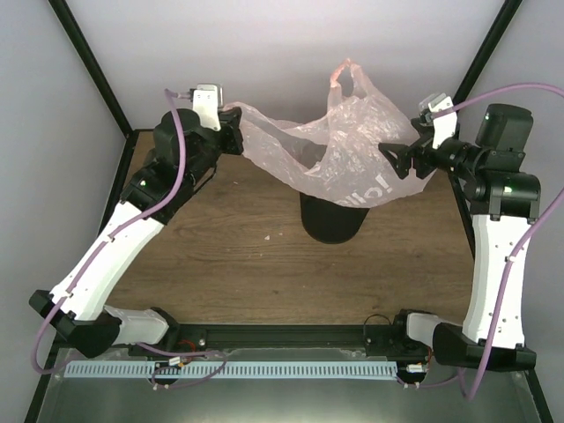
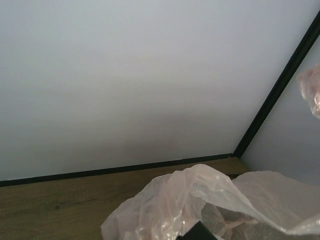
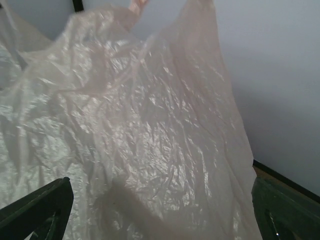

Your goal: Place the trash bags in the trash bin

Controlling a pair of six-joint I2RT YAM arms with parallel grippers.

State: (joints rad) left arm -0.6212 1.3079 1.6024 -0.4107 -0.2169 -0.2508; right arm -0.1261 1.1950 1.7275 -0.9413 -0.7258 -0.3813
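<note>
The pale-pink trash bag (image 1: 330, 145) hangs spread out in the air over the black trash bin (image 1: 330, 220), sagging onto the bin's rim. One loop handle (image 1: 349, 75) stands up at the back. My left gripper (image 1: 231, 132) is shut on the bag's left edge. In the left wrist view only a dark fingertip (image 2: 197, 233) shows, under the crinkled bag (image 2: 200, 197). My right gripper (image 1: 396, 161) stands wide open at the bag's right side. In the right wrist view its fingers (image 3: 42, 207) flank the bag (image 3: 150, 130), which fills the frame ahead of the gripper (image 3: 160, 190).
The bin stands mid-table on the wooden top (image 1: 229, 256). White walls and black frame posts (image 1: 92, 66) close in the back and sides. A white cable tray (image 1: 238, 370) runs along the near edge between the arm bases.
</note>
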